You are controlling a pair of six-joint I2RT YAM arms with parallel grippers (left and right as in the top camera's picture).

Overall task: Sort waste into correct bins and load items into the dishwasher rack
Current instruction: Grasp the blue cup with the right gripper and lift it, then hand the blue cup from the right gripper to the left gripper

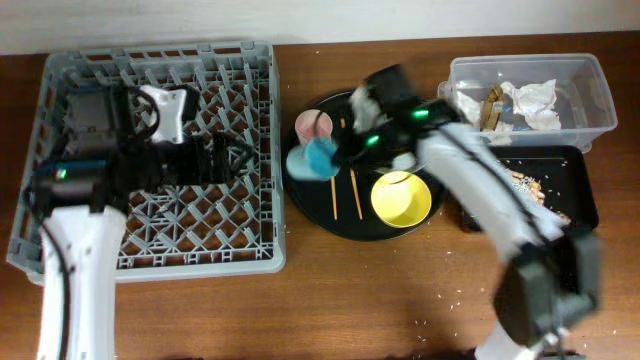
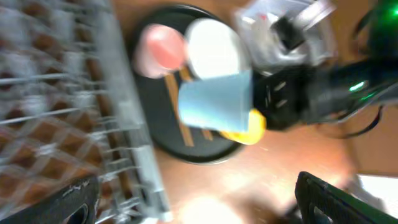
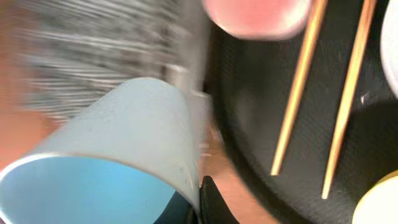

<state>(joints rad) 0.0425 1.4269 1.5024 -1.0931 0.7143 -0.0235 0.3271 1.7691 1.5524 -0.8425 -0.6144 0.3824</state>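
We locate the dishwasher rack (image 1: 150, 262) on the left of the table, with the left gripper (image 1: 238, 160) above its grid, jaws spread wide apart. At the left edge of the round black tray (image 1: 385, 232), the right gripper (image 1: 335, 158) is clamped on the light blue cup (image 1: 312, 160), which is tipped sideways just beside the pink cup (image 1: 313, 125). The two chopsticks (image 1: 357, 195) lie on the tray beside the yellow bowl (image 1: 401, 198).

Readable text, labels, brands, numbers, signs: none for you to log in any of the three views. Left gripper (image 2: 199, 208): one faint pale squiggle on its dark finger (image 2: 73, 198), too blurred to read as lettering. Both wrist views are motion-smeared, and the overhead view gives you no legible print.
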